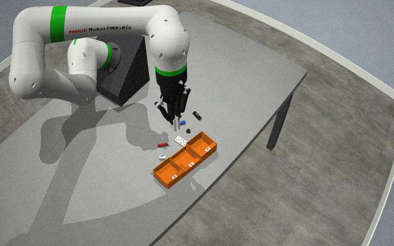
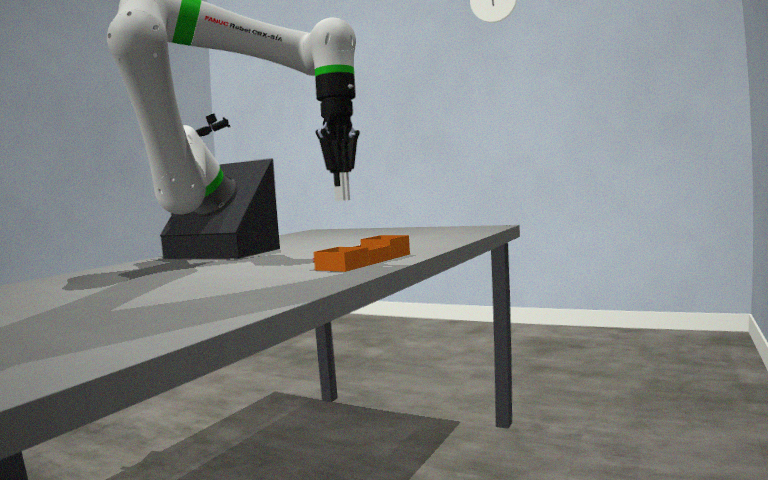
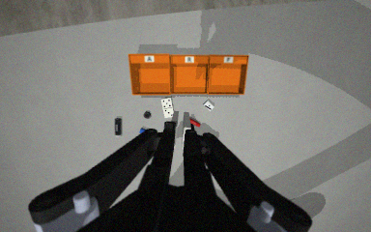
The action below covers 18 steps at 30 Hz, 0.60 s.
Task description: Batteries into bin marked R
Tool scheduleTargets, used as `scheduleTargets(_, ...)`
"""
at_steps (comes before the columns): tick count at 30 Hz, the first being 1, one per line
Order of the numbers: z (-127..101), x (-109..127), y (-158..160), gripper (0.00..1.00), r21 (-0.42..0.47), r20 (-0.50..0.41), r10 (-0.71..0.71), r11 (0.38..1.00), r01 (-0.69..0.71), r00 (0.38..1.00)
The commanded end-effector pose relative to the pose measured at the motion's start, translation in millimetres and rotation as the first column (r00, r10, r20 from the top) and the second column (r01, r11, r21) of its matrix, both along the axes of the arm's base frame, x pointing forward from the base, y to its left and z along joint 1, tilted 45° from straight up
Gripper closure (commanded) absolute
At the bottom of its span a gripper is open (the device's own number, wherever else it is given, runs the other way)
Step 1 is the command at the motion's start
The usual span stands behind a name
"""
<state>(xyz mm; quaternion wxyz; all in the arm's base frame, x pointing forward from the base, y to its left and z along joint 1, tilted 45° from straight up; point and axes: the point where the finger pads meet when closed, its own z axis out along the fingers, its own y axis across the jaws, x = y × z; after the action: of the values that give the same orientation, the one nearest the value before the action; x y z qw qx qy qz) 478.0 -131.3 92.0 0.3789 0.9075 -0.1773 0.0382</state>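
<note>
A blue battery [image 1: 182, 122] lies on the table, partly behind my fingertips in the top view and half hidden by a finger in the wrist view [image 3: 143, 130]. A red battery [image 1: 162, 144] lies nearer the bins and also shows in the wrist view [image 3: 195, 122]. Three orange bins [image 1: 185, 158] stand in a row; the end bin [image 3: 189, 76] by the small white tile carries a small label that looks like R. My gripper [image 1: 175, 124] [image 2: 342, 193] hangs well above the table, pointing down, open with nothing between the fingers [image 3: 176, 128].
A black stick with a pale end [image 1: 197, 115], a small black nut [image 1: 188, 130], a white domino [image 1: 180, 141] and a small white tile [image 1: 162, 157] lie around the batteries. The table's edge runs just beyond the bins. The robot base [image 1: 121, 72] stands behind.
</note>
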Motion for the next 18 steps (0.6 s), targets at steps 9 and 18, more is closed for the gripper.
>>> scheduleTargets(9,18.8,24.2,-81.2,0.95,0.002,0.0,0.002,1.0,-0.002,1.0)
scheduleTargets(18,29.1,35.8,-124.6,0.95,0.002,0.0,0.002,1.0,-0.002,1.0)
